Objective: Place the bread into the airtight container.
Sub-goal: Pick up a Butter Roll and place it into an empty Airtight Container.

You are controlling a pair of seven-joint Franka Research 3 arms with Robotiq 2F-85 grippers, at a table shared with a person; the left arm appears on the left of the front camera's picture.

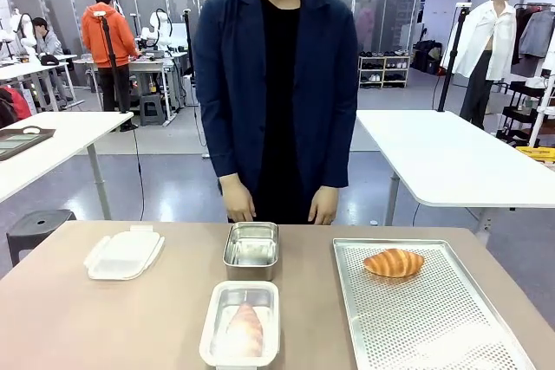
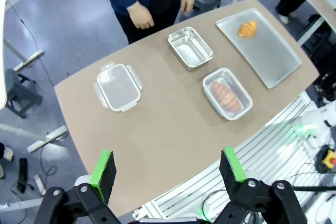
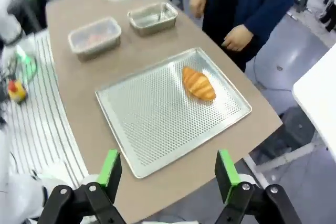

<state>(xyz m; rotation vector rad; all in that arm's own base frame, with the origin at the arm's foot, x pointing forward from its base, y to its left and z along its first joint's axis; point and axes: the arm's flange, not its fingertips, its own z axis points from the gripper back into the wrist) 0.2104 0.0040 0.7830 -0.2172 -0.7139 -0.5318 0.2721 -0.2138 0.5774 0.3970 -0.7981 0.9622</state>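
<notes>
Left claw [image 2: 167,161]: open, green pads wide apart, nothing between them, held high above the robot's edge of the surface [image 2: 157,129]. Right claw [image 3: 168,163]: open and empty as well, held above the near corner of the perforated tray [image 3: 157,129].

Reference item: empty steel container [image 1: 251,249], uncovered, at mid-surface.

- Perforated tray: right of the steel container, apart from it.
- Croissant [image 1: 394,262]: lying on the tray's far part, towards the corner nearest the steel container. Nothing touches it.
- Covered container [image 1: 241,325]: just on the robot's side of the steel container. It holds a second bread [image 1: 244,331], seen through what appears to be a clear lid.
- Clear plastic lid [image 1: 124,254]: left of the steel container, well apart, flat on the surface.
- Person: standing at the far edge, directly behind the steel container. Both hands [image 1: 238,204] [image 1: 323,207] hang at the sides, off the surface.
</notes>
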